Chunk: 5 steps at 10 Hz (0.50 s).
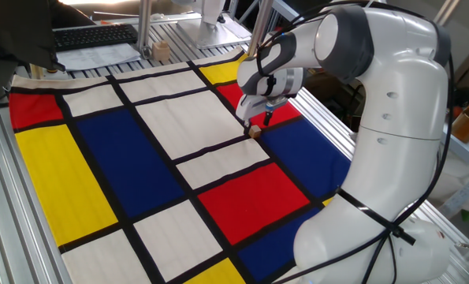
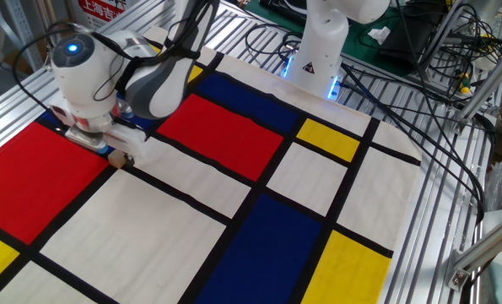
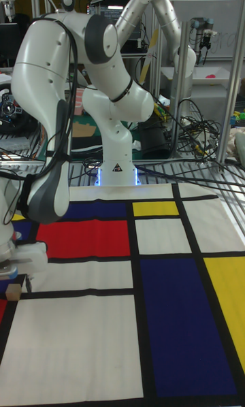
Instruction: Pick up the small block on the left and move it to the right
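Observation:
The small block [image 1: 254, 132] is a tiny tan wooden cube lying on the patterned cloth, on a black line at the corner of a blue panel. It also shows in the other fixed view [image 2: 120, 159] and at the left edge of the tall view [image 3: 14, 290]. My gripper [image 1: 258, 122] hangs just above it, pointing down. Its dark fingers [image 1: 267, 118] stand wider apart than the cube, which sits at or just under their tips. The gripper [image 2: 107, 148] looks open, and the white hand hides part of the gap.
The checked cloth [image 1: 139, 158] of red, blue, yellow and white panels covers the table. A slightly bigger pale wooden piece [image 1: 161, 51] stands on the metal frame beyond the cloth's far edge, near a keyboard [image 1: 96, 35]. Cables [image 2: 419, 76] and the arm's base [image 2: 318, 51] lie beside the cloth.

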Each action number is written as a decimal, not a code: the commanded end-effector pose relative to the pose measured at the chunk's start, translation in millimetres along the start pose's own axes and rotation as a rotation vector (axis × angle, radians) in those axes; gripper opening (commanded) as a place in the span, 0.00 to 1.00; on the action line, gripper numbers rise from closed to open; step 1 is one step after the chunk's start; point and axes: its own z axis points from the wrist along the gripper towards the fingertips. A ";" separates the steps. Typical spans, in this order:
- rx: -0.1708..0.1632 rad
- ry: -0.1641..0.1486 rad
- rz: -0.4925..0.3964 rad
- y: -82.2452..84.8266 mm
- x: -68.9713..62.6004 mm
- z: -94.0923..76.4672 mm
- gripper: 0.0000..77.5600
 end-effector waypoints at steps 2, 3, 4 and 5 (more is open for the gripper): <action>0.001 0.008 -0.018 -5.7 -5.0 -3.6 1.00; 0.000 0.008 -0.020 -5.7 -5.0 -3.6 1.00; -0.002 0.008 -0.021 -5.7 -5.0 -3.5 1.00; -0.003 0.008 -0.021 -5.7 -5.0 -3.5 0.01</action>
